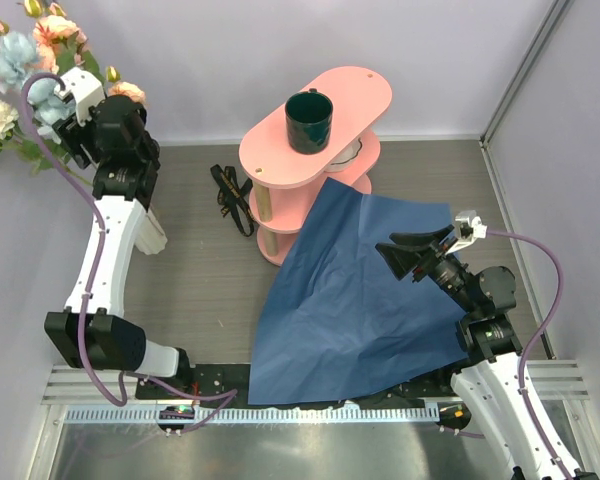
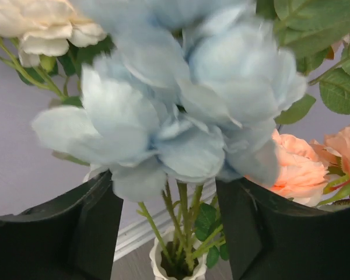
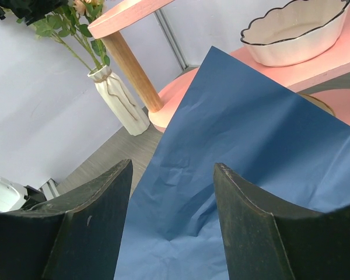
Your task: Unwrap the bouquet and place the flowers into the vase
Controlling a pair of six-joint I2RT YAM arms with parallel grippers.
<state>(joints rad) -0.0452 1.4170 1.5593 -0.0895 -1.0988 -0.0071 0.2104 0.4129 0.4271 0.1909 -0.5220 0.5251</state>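
The long green-stemmed artificial flowers (image 1: pixel 35 50) in pink, peach, cream and pale blue stand in the small cream-white ribbed vase (image 3: pixel 119 102) at the far left of the grey wood-grain table (image 1: pixel 200 270). Their stems are bunched together in its scalloped mouth.

The left gripper (image 2: pixel 166 186) hangs above the vase among the blooms. Its black fingers (image 2: pixel 58 233) are parted and clamp nothing, and the stems run down through the gap between them. A blurred pale-blue bloom (image 2: pixel 181 105) fills most of the left wrist view, with a cream rose (image 2: pixel 41 23) to one side and peach roses (image 2: pixel 297 169) to the other.

Well apart, on the right side of the table, the right gripper (image 3: pixel 173 169) hovers with its jaws spread and empty. Beneath it is the creased sheet of dark blue wrapping paper (image 1: pixel 350 300). The sheet lies unfolded, its far corner resting up against a pink three-tier stand (image 1: pixel 365 95) with oval shelves. Its near edge reaches the rail at the front of the table.

A loose black ribbon (image 1: pixel 230 200) lies on the table between the vase and the stand, just beside the stand's foot. A dark green mug (image 1: pixel 309 120) sits upright on the top shelf. A white scalloped bowl (image 3: pixel 294 29) with a dark rim rests on the middle shelf, close to the paper's raised corner.
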